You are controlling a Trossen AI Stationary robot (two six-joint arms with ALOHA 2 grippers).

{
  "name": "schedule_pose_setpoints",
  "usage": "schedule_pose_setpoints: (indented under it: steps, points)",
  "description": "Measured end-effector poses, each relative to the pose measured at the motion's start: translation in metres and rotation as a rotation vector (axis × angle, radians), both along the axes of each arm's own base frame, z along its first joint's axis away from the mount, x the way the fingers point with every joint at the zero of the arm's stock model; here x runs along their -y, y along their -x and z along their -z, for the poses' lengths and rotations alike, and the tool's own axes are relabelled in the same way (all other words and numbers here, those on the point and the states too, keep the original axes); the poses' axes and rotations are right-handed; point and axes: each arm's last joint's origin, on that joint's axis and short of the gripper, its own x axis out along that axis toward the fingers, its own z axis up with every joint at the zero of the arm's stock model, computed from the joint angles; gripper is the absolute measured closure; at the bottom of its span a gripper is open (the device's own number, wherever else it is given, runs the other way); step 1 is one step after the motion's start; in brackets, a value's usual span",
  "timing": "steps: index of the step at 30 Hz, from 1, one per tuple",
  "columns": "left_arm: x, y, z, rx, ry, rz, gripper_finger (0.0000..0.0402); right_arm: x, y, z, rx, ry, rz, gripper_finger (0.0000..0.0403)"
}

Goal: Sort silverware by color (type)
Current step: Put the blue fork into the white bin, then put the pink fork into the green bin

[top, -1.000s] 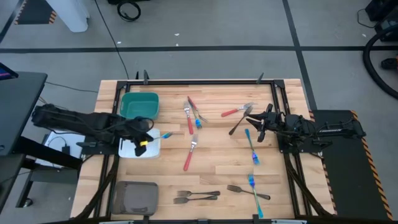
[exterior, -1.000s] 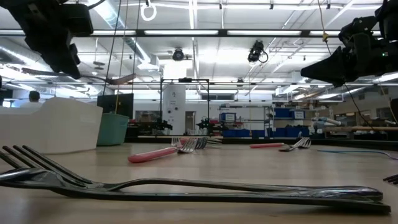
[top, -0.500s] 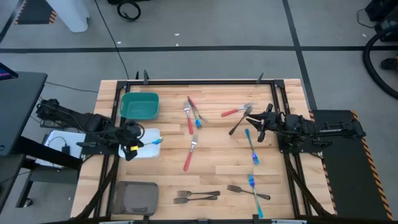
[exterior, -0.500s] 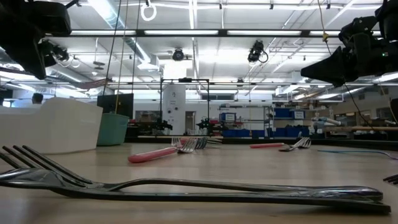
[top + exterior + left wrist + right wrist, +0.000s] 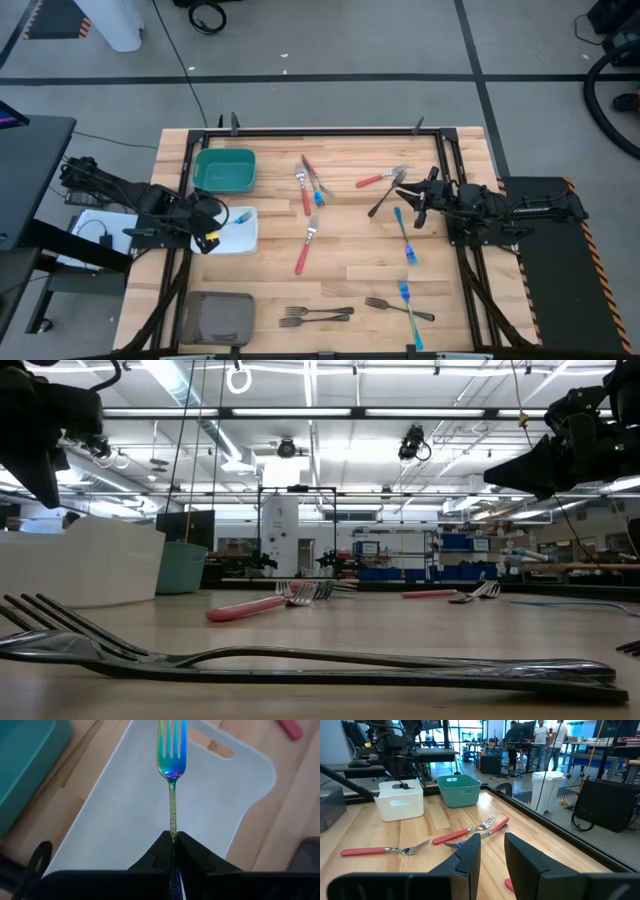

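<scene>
- Here the left arm's fingers [image 5: 172, 851] pinch the handle of a blue fork [image 5: 171, 757], whose prongs jut straight out ahead of them over the white bin [image 5: 125, 827].
- Beside that bin, off to one side of the fingers, sits the green bin [image 5: 224, 169].
- The right arm's fingers [image 5: 492, 851] stand apart, holding nothing, raised over the desk [image 5: 350, 225].
- Ahead of them on the desk lie red forks [image 5: 470, 831], one close and another further off.
- More forks, blue [image 5: 404, 236] and grey [image 5: 318, 316], are scattered on the desk.
</scene>
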Motion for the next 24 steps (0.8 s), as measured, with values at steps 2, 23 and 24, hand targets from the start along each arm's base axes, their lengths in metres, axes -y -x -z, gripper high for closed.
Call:
schedule_pose_setpoints:
  steps: [2,23,24]
  points:
    - [0.0003,-0.0007,-0.0001,0.007,0.003,0.0,0.0374,0.0,0.0,0.0001,0.0,0.0,0.0,0.0307]
    - [-0.0011,-0.0016,0.0014,0.029,-0.031,-0.046,0.0316,0.0,0.0,0.0,0.0,0.0,0.0,0.0307]
    - [-0.0011,-0.0016,0.0013,0.03,-0.033,-0.047,0.0316,0.0,0.0,0.0001,-0.001,0.0,0.0,0.0307]
